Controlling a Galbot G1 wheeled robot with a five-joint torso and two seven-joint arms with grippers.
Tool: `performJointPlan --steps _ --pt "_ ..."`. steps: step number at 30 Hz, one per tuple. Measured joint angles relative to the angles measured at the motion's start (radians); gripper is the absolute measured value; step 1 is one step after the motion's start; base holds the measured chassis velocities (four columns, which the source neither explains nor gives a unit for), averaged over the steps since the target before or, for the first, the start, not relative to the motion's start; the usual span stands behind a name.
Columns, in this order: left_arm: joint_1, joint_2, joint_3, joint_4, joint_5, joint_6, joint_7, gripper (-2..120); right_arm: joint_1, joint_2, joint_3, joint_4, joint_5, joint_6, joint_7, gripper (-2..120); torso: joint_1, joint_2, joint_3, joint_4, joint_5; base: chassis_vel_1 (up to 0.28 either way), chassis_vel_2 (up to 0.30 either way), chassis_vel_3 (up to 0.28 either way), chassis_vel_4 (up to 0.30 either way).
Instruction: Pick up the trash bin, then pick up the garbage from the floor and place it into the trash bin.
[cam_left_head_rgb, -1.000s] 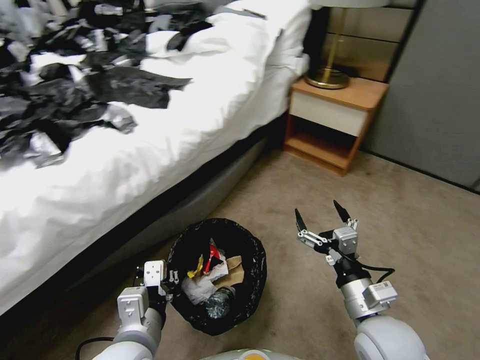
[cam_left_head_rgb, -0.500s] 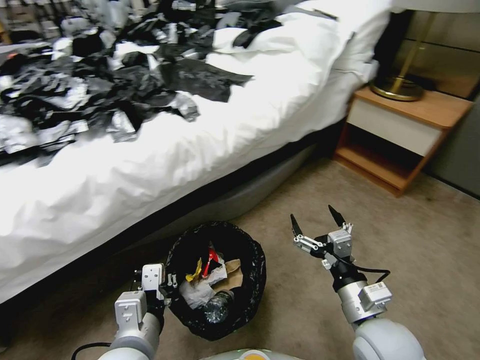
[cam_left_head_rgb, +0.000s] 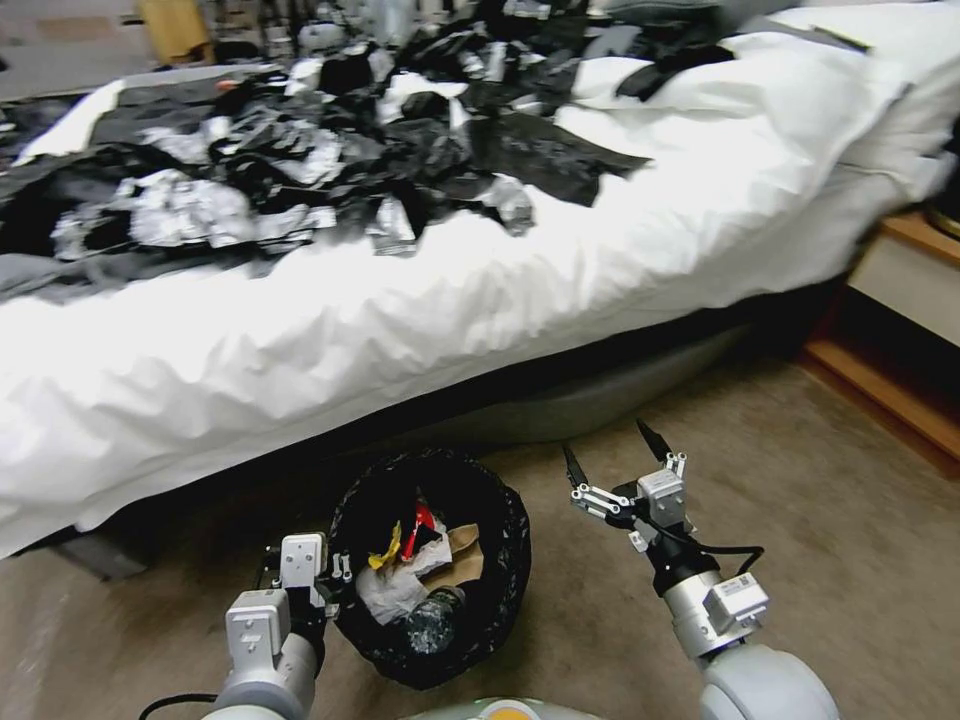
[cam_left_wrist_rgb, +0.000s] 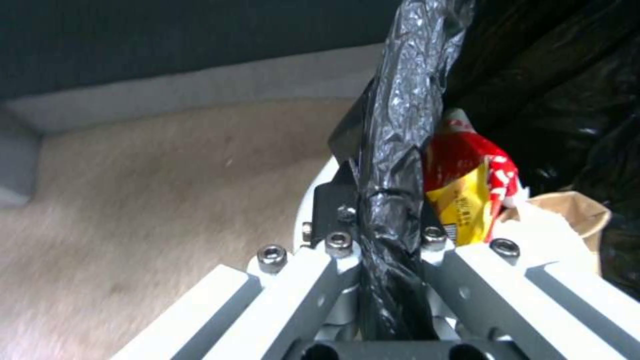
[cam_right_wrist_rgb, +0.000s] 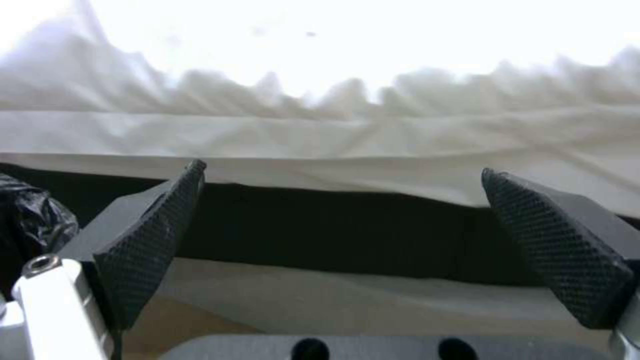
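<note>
The bin (cam_left_head_rgb: 432, 570) is held up by the left gripper at the near edge of the scene, just in front of the bed (cam_left_head_rgb: 420, 310), above the tan carpet (cam_left_head_rgb: 830, 520). Its black liner (cam_left_head_rgb: 505, 545) is folded over the rim. Inside lies the garbage (cam_left_head_rgb: 420, 575): a red packet (cam_left_head_rgb: 425, 522), a yellow wrapper (cam_left_head_rgb: 385, 548), a brown paper bag (cam_left_head_rgb: 462, 550), white tissue (cam_left_head_rgb: 392, 590) and a clear bottle (cam_left_head_rgb: 432, 612).

The left gripper (cam_left_head_rgb: 325, 590) is at the bin's left side. In the left wrist view its fingers (cam_left_wrist_rgb: 330, 210) are pressed together on the bin's rim and liner (cam_left_wrist_rgb: 400, 150), with the red packet (cam_left_wrist_rgb: 467, 160) and the yellow wrapper (cam_left_wrist_rgb: 460, 210) just beyond, and the paper bag (cam_left_wrist_rgb: 573, 210) farther in.

The right gripper (cam_left_head_rgb: 605, 465) hangs to the right of the bin, apart from it, above the carpet. Its two black fingers (cam_left_head_rgb: 653, 440) are spread wide with nothing between them. In the right wrist view the pads (cam_right_wrist_rgb: 153, 240) frame the white sheet (cam_right_wrist_rgb: 333, 135) and the dark gap under the bed.

Black clothing (cam_left_head_rgb: 380, 170) is heaped on the far left of the bed. A nightstand (cam_left_head_rgb: 900, 340) stands at the right edge.
</note>
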Motion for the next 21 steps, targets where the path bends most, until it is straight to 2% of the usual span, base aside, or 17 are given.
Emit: performJointPlan --steps 21 --pt "0.008 -0.001 -0.002 -0.004 -0.004 0.006 -0.001 0 -0.032 0.011 -0.055 -0.027 -0.05 0.032 -0.014 100 0.0 0.0 0.0 0.0 0.0 0.127 0.126 0.125 0.12"
